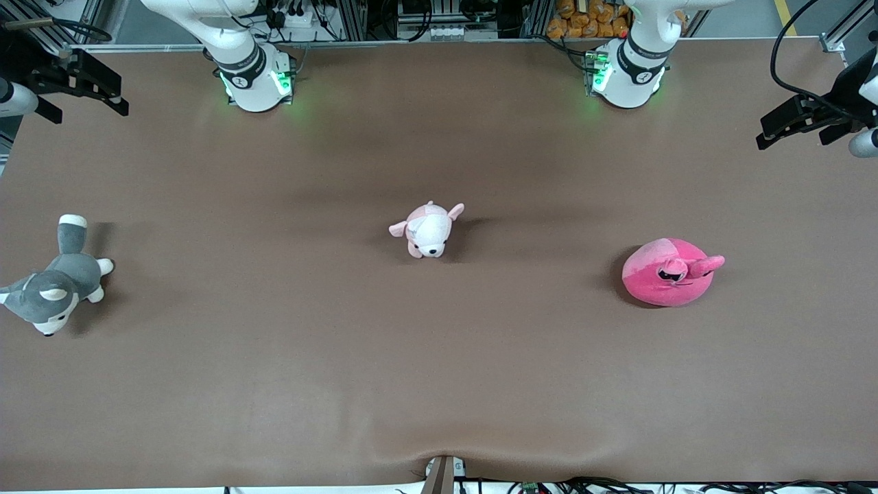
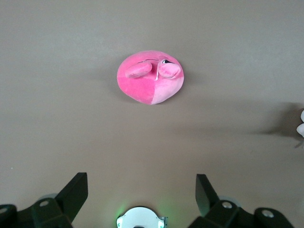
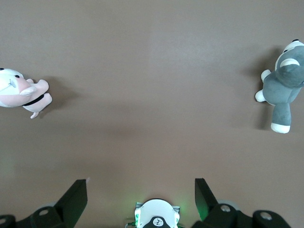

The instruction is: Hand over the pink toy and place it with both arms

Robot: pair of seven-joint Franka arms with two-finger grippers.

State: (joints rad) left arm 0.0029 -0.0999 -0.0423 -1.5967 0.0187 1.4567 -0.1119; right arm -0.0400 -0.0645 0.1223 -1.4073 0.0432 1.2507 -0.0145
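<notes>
- Pink toy (image 2: pixel 150 77) sits on the desk (image 1: pixel 439 384), well below the left gripper (image 2: pixel 141 192), jaws spread wide, empty, poised for first pickup.
- Right gripper (image 3: pixel 141 192) waits high, jaws wide, empty, ready to receive.

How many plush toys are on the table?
3: round hot-pink plush blob toward the left arm's end, small pale pink-and-white puppy plush mid-table, grey-and-white husky plush toward the right arm's end. None looks hidden.
</notes>
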